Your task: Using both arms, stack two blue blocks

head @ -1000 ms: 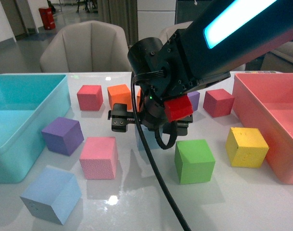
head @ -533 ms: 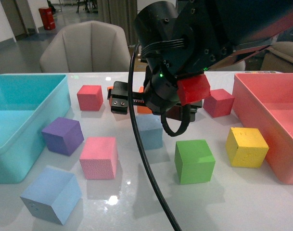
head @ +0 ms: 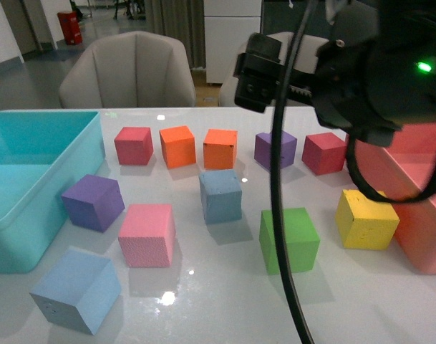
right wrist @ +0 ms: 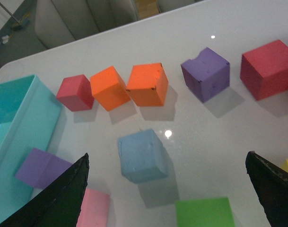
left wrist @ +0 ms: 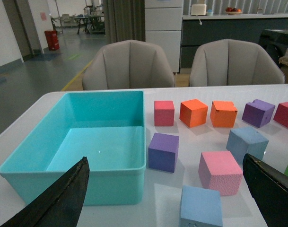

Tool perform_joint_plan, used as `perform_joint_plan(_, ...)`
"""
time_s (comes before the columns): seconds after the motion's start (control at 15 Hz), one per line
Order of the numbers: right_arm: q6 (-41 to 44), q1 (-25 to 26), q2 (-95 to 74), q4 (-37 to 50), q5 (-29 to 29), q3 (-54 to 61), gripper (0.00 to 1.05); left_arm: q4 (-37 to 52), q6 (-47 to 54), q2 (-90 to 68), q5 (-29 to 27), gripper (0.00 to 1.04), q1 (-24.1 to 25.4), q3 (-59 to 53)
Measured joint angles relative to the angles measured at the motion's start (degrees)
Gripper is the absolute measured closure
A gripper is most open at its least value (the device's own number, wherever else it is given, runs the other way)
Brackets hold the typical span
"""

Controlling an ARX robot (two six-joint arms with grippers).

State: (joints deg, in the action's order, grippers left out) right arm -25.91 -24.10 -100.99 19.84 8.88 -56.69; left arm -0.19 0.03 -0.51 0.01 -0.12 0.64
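Front view: 2 blue blocks (head: 220, 196) (head: 76, 289) sit apart; left gripper (left wrist: 165, 161) and right gripper (right wrist: 166, 155) spread wide.

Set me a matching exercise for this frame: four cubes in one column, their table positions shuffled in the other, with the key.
Cubes:
1. near blue block
2. far blue block
3. yellow cube
4. green cube

Places (front view):
a. just in front of the right orange cube
b. beside the pink bin
c. frontmost on the left, by the turquoise bin
d. right of the pink cube, across a gap

Pairs: 1-c, 2-a, 3-b, 4-d
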Motion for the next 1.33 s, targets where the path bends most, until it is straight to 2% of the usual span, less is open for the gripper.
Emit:
perform_joint_plan(0.13, 0.0, 1.9, 8.2, 4.6, -1.1, 12.2, 0.06, 0.0, 0.0, 0.0, 0.0, 0.07, 0.0, 0.0)
perform_joint_plan(0.4, -1.1, 11.4, 31.4, 4.9, -6.3, 31.7, 0.06, 0.0, 0.0, 0.0, 0.0, 0.07, 0.0, 0.0)
perform_joint_plan(0.47, 11.5, 18.8, 41.6, 22.2, -4.2, 44.3, 0.28, 0.0, 0.0, 0.0, 0.0, 0.07, 0.0, 0.0)
perform_joint_plan(0.53, 20.9, 24.6, 58.6, 11.3, -7.6, 49.9, 0.52, 0.0, 0.0, 0.0, 0.0, 0.07, 0.0, 0.0)
perform_joint_plan(0.6, 23.0, 24.3, 66.2, 5.5, -8.8, 51.3, 0.63, 0.0, 0.0, 0.0, 0.0, 0.07, 0.0, 0.0)
perform_joint_plan(0.8, 23.9, 24.1, 72.2, 1.6, -8.9, 52.5, 0.73, 0.0, 0.0, 0.0, 0.0, 0.07, 0.0, 0.0)
perform_joint_plan(0.87, 24.3, 24.1, 76.0, -0.2, -8.9, 53.4, 0.80, 0.0, 0.0, 0.0, 0.0, 0.07, 0.0, 0.0)
perform_joint_plan(1.0, 25.3, 24.1, 80.8, -2.2, -8.9, 53.7, 1.03, 0.0, 0.0, 0.0, 0.0, 0.07, 0.0, 0.0)
perform_joint_plan(1.33, 25.6, 24.1, 87.2, -5.7, -8.9, 56.0, 1.03, 0.0, 0.0, 0.0, 0.0, 0.07, 0.0, 0.0)
